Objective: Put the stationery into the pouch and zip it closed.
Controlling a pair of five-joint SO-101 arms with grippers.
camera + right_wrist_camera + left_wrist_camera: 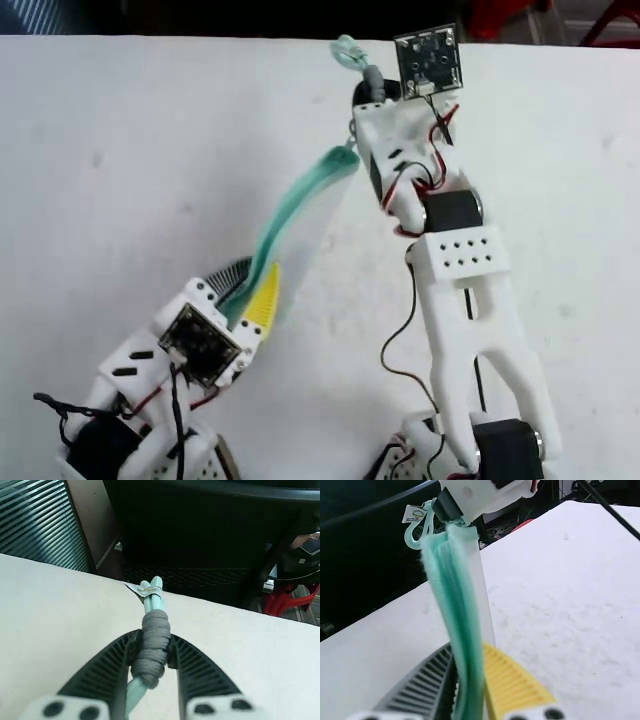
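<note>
One pouch (305, 220) betw. both jaws

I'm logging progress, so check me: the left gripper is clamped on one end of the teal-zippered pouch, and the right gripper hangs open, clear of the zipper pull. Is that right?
Not quite. The right gripper is shut on the grey zipper pull, as the right wrist view shows. The left gripper is indeed clamped on one end of the pouch.
</note>
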